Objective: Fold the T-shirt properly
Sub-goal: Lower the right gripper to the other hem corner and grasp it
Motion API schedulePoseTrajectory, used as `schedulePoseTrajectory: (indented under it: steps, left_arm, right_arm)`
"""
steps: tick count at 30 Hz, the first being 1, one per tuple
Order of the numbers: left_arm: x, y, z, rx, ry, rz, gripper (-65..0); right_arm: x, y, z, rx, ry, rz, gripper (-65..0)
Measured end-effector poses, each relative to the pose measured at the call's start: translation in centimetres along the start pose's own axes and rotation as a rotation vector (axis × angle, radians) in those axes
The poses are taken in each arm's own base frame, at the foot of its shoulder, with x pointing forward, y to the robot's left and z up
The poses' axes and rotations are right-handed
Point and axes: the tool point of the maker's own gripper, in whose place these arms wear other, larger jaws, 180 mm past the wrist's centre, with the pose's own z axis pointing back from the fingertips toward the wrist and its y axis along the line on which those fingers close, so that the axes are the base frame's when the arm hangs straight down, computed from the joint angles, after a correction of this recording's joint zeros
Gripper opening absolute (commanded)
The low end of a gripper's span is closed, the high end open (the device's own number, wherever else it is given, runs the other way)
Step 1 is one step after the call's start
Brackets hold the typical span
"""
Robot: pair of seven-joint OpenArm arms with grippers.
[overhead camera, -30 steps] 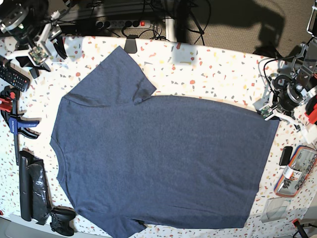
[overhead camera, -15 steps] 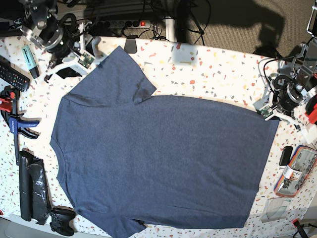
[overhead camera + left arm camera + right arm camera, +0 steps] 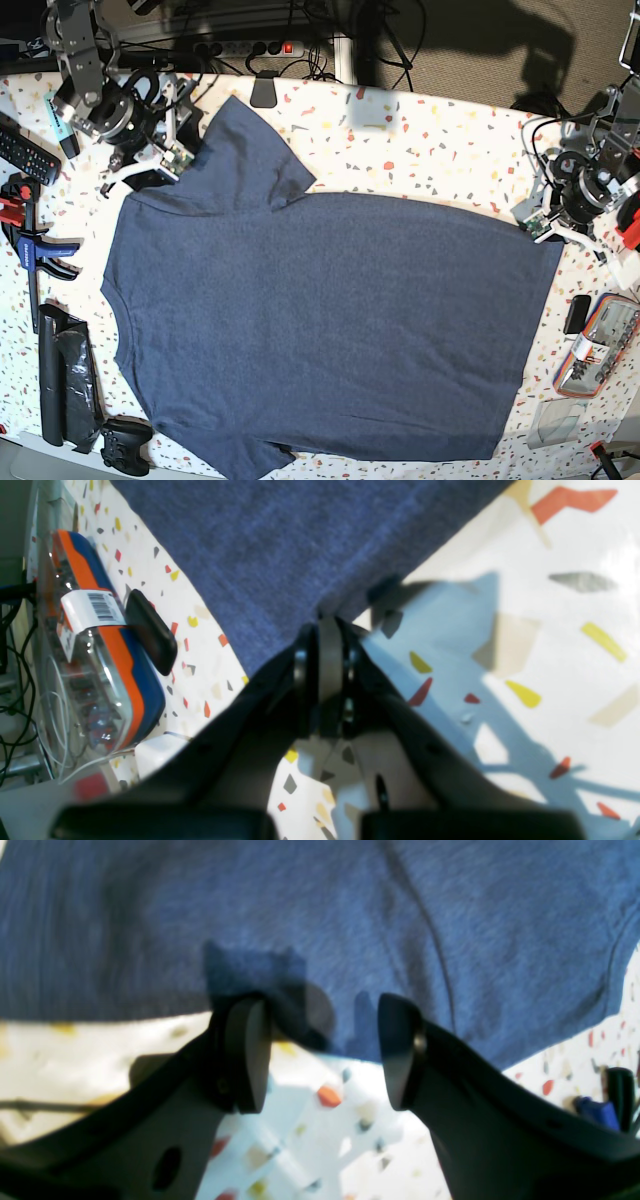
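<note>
The dark blue T-shirt (image 3: 320, 320) lies spread flat on the speckled table (image 3: 440, 140), collar to the left in the base view and hem to the right. My right gripper (image 3: 178, 150) is at the upper sleeve. In the right wrist view it (image 3: 322, 1050) stands open, with its fingers on either side of the sleeve's edge (image 3: 320, 905). My left gripper (image 3: 540, 228) is at the hem's upper right corner. The left wrist view shows it (image 3: 325, 625) shut on the edge of the shirt (image 3: 280, 540), and its fingers hide the corner itself.
An orange and blue case (image 3: 597, 345) and a small black device (image 3: 577, 313) lie right of the hem. Along the left edge are a remote (image 3: 25, 155), a blue clamp (image 3: 35, 245), a black roll (image 3: 65, 375) and a game controller (image 3: 125, 445).
My right arm has swung in from the far left corner to the upper sleeve, and its jaws have opened wider. The left arm and the shirt have not moved.
</note>
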Motion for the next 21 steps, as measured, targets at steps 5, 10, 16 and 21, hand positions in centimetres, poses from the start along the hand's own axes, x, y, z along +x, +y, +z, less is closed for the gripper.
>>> schedulePoseTrajectory:
  steps: [5,10,16,21]
  left_arm:
    - [0.0,0.0,0.0,-0.002,0.002,0.023,-65.0]
    - [-0.1,0.0,0.0,-0.003,0.004,0.026,-65.0]
    - [-0.1,0.0,0.0,-0.003,0.003,0.026,-65.0]
    - [-0.1,0.0,0.1,-0.002,0.004,0.027,-65.0]
  right_arm:
    - [0.1,-1.9,-1.1,-0.024,0.000,-0.014,-31.1]
    - [0.3,-1.1,-1.7,0.020,0.013,0.042,-46.0]
    - [-0.1,-0.2,-1.9,0.048,0.039,0.062,-65.0]
    - [-1.2,-1.3,-0.5,0.044,0.125,0.069,-65.0]
